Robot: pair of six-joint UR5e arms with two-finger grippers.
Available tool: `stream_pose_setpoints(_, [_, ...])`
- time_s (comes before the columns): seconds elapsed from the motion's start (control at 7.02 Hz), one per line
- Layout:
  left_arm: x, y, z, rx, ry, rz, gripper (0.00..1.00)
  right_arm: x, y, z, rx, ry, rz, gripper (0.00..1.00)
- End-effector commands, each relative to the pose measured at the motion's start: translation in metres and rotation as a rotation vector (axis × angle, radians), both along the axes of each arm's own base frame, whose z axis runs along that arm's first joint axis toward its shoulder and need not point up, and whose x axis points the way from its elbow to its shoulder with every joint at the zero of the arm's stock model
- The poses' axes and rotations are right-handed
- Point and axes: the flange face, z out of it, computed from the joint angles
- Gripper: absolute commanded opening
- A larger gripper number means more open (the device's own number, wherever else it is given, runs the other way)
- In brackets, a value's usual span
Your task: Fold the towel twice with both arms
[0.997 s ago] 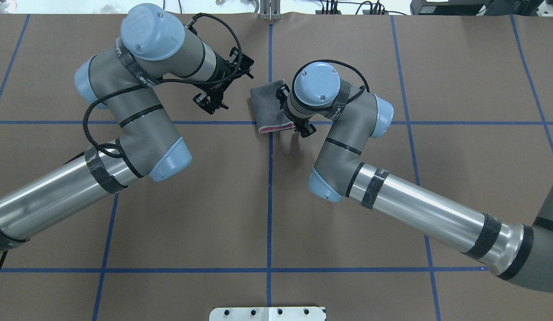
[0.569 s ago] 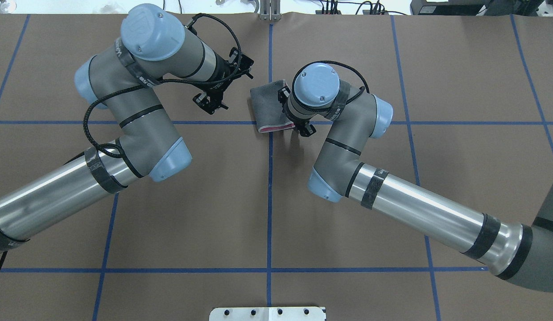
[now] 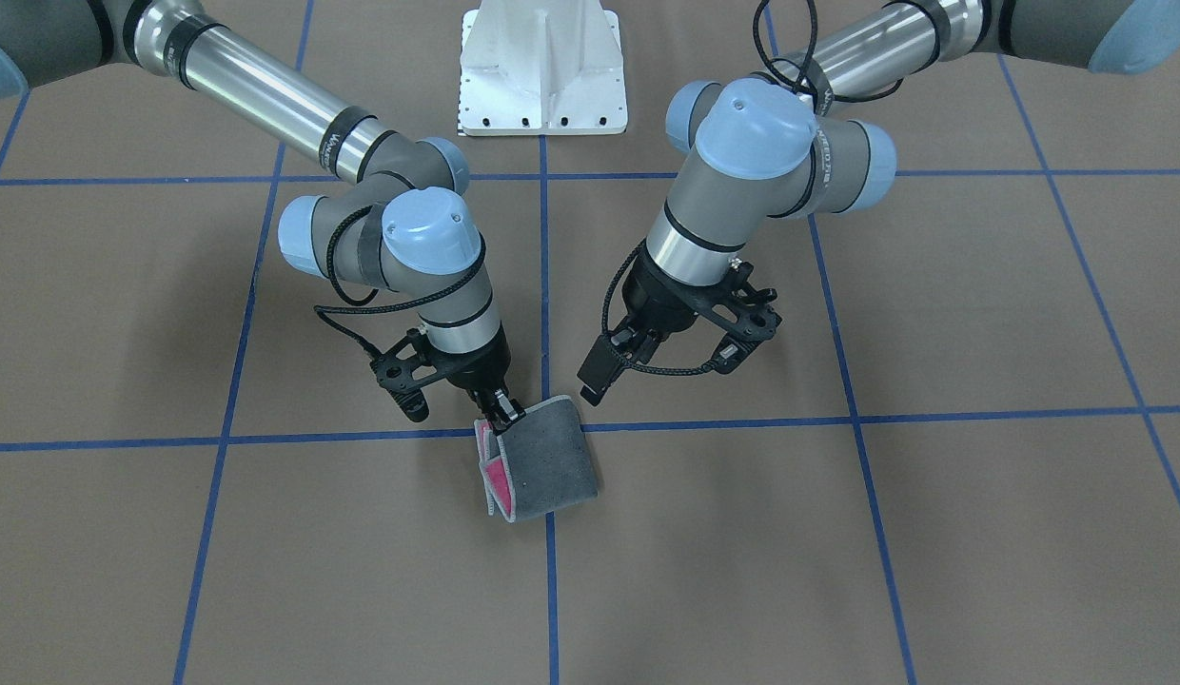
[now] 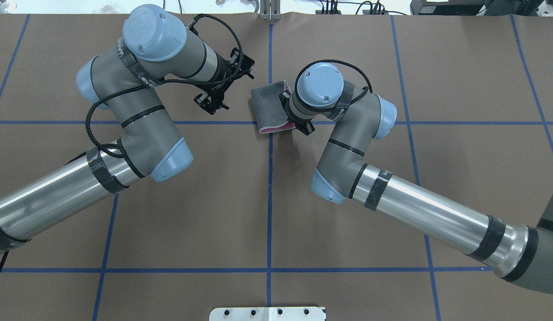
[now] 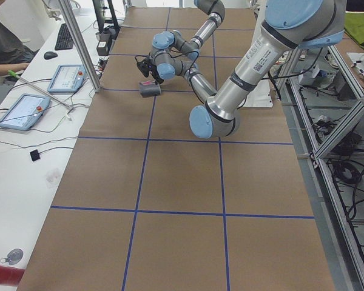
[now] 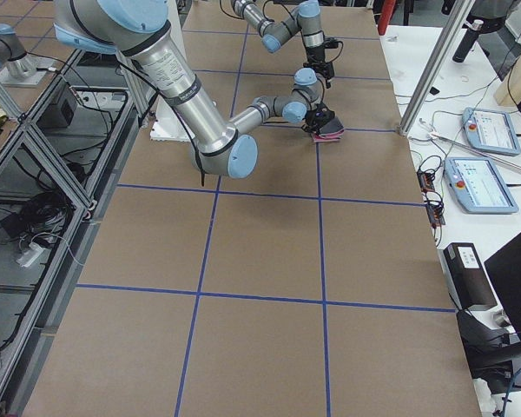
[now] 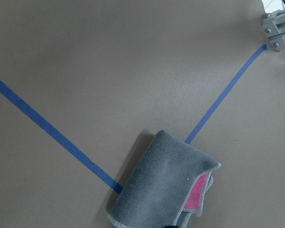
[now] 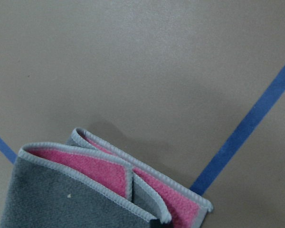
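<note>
Two folds look done to me, so the job seems close to its end. Nearest the front camera is bare brown bench [image 3: 266, 590] with blue lines [image 3: 550, 609] on it. Next comes the towel [image 3: 552, 461]. It lies on the bench, right where two blue lines cross, a small packet with the grey side out and pink showing at its open edge. Seen from the right wrist, a few pink and grey layers sit stacked there, so I think it is folded twice. Just behind the towel, the right tool [image 3: 501, 411] is closed on the towel's back corner, pinching the layers. A bit further back and to the side, the left tool [image 3: 595, 373] hangs over the bench, near the towel but not touching it. It holds nothing, and I cannot tell if it is open or closed. Furthest back stands the white base [image 3: 542, 67]. I think the right tool must next drag the towel back toward the white base, then let go softly and go straight up, so the layers do not pop open.
</note>
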Motion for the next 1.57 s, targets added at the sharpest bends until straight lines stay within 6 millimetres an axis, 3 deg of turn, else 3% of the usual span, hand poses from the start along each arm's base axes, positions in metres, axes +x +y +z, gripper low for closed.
stream_pose_setpoints(0.0, [0.000, 0.000, -0.001, 0.001, 0.001, 0.000, 1.00, 0.010, 0.005, 0.009, -0.002, -0.001, -0.005, 0.00])
stream_pose_setpoints(0.14, [0.000, 0.000, -0.002, 0.001, 0.001, 0.000, 1.00, 0.012, 0.008, 0.019, 0.003, 0.008, -0.013, 0.00])
stream_pose_setpoints(0.28, [0.000, 0.000, -0.004, 0.003, 0.003, 0.000, 1.00, 0.015, 0.010, 0.017, 0.004, 0.004, -0.013, 0.00])
stream_pose_setpoints(0.43, [0.000, 0.000, -0.004, 0.002, 0.004, -0.001, 1.00, 0.023, 0.022, 0.004, -0.003, 0.004, -0.018, 0.00])
stream_pose_setpoints(0.57, [0.000, 0.001, -0.004, 0.003, 0.006, 0.001, 1.00, 0.014, 0.043, 0.003, -0.011, 0.011, -0.043, 0.00])
stream_pose_setpoints(1.0, [-0.001, 0.001, -0.005, -0.010, -0.003, -0.001, 1.00, 0.018, 0.075, 0.001, -0.022, -0.021, -0.054, 0.00])
stream_pose_setpoints(1.28, [-0.001, 0.001, -0.010, -0.010, -0.001, -0.002, 1.00, 0.024, 0.080, 0.010, -0.026, -0.016, -0.056, 0.00])
stream_pose_setpoints(1.42, [-0.001, 0.001, -0.010, -0.010, -0.001, -0.002, 1.00, 0.025, 0.081, 0.010, -0.021, -0.019, -0.063, 0.99])
